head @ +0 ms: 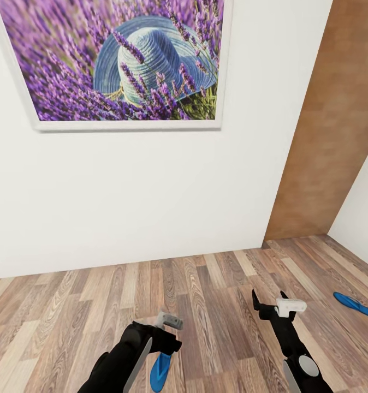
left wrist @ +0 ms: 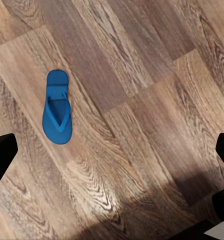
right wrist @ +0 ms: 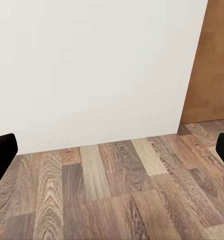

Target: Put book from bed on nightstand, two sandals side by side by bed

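Blue against the wood-plank floor [head: 206, 289], one sandal [head: 160, 371] lies flat just below the left gripper [head: 167, 327]; in the left wrist view it sits strap-up, apart from the fingers [left wrist: 2, 155], which stand wide at the frame's edges with nothing between them. The other sandal [head: 354, 304] lies well apart, off to the robot's right near the brown door [head: 331, 136]. The right gripper [head: 271, 305] hangs over bare floor, its fingers [right wrist: 2, 152] also spread wide and empty, facing the white wall [head: 151, 191] under the lavender picture [head: 118, 60].

Risk, as I judge it: the near sandal is thin and flat, so fingers coming straight down may scrape the planks or push it aside rather than catch an edge. Bed, book and nightstand aren't before me here, so carrying either sandal means turning away first. I see no containers.
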`<state>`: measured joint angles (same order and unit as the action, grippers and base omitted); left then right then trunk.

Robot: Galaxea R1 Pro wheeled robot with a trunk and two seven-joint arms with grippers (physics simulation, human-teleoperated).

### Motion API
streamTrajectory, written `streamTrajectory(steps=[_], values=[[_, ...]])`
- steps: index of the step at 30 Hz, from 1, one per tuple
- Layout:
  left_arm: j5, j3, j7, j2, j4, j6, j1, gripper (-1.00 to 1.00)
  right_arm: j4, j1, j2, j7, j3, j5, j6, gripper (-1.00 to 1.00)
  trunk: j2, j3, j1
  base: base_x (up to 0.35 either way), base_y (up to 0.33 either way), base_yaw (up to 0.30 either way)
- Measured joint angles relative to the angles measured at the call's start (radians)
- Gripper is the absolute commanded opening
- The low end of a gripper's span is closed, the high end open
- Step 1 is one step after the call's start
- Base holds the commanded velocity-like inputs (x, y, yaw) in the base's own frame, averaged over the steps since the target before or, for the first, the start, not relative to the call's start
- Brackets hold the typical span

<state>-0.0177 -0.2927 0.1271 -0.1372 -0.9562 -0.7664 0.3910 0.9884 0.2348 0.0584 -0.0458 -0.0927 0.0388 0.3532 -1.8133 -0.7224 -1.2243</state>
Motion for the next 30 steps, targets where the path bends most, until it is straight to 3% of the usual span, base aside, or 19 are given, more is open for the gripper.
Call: streamTrajectory(steps=[8, 17, 20, 25, 30], values=[[-0.003, 0.005, -0.003, 0.005, 0.0, 0.001, 0.0, 1.0, 0.0, 0.0, -0.001, 0.0, 0.0, 0.0, 0.0, 1.0, 0.0, 0.0, 0.0, 0.0, 0.0, 0.0], [-0.005, 0.052, -0.006, 0.031, -0.018, 0.001, 0.0, 1.0, -0.001, 0.0, -0.002, 0.0, 0.0, 0.0, 0.0, 1.0, -0.063, -0.028, -0.034, 0.0, 0.0, 0.0], [-0.004, 0.067, -0.006, 0.035, -0.02, 0.002, 0.0, 1.0, -0.001, 0.0, -0.002, 0.0, 0.0, 0.0, 0.0, 1.0, -0.063, -0.028, -0.035, 0.0, 0.0, 0.0], [-0.006, 0.074, -0.008, 0.037, -0.026, 0.004, 0.0, 1.0, -0.001, 0.0, -0.002, 0.0, 0.0, -0.001, 0.0, 1.0, -0.063, -0.028, -0.035, 0.0, 0.0, 0.0], [-0.008, 0.074, -0.008, 0.036, -0.026, 0.014, 0.0, 1.0, -0.002, 0.0, -0.002, 0.0, 0.0, -0.001, 0.0, 1.0, -0.098, -0.044, -0.054, 0.0, 0.0, 0.0]])
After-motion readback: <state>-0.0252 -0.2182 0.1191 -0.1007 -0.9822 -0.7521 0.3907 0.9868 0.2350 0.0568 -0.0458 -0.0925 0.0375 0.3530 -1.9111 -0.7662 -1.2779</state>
